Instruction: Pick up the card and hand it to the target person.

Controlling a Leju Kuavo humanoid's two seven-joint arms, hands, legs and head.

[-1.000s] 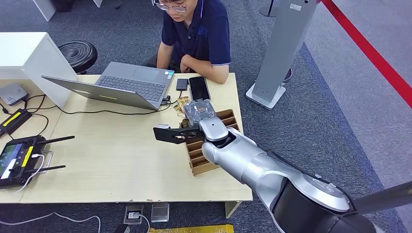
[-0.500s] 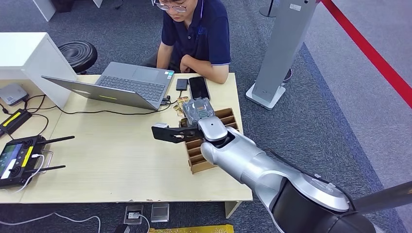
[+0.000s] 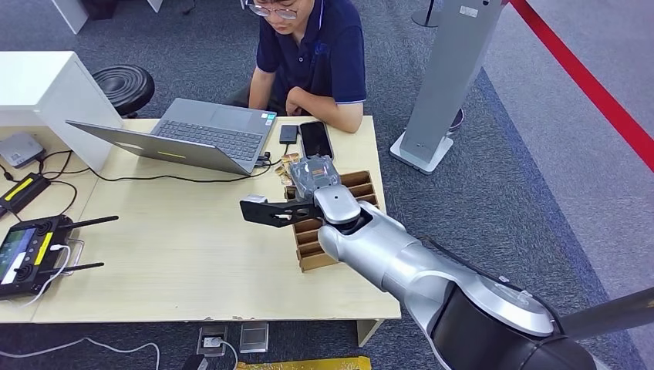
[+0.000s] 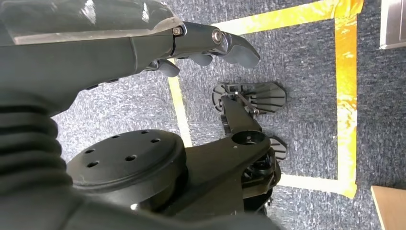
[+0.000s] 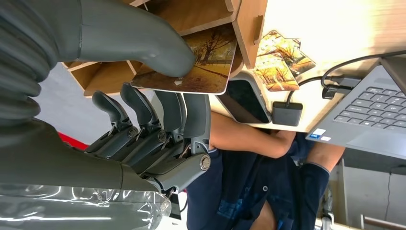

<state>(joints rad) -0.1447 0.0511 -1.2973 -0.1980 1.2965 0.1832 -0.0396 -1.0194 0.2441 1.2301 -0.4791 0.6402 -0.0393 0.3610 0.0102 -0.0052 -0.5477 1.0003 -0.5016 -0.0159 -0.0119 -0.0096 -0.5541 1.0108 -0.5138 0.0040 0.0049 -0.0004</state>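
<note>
Card (image 5: 191,67) + right robot hand (image 3: 312,178) slightly farther left.

Take the wooden card rack (image 3: 339,223) as your landmark, standing near the right edge of the table (image 3: 177,254). Your right hand (image 3: 315,179) sits over the rack's far end, with the card (image 5: 191,62) at its end slot. Loose cards (image 3: 287,166) lie just beyond it, then a phone (image 3: 315,139), then the seated person (image 3: 308,58). The laptop (image 3: 193,135) lies far-left of the rack; the remote controller (image 3: 31,247) is well left of it
</note>
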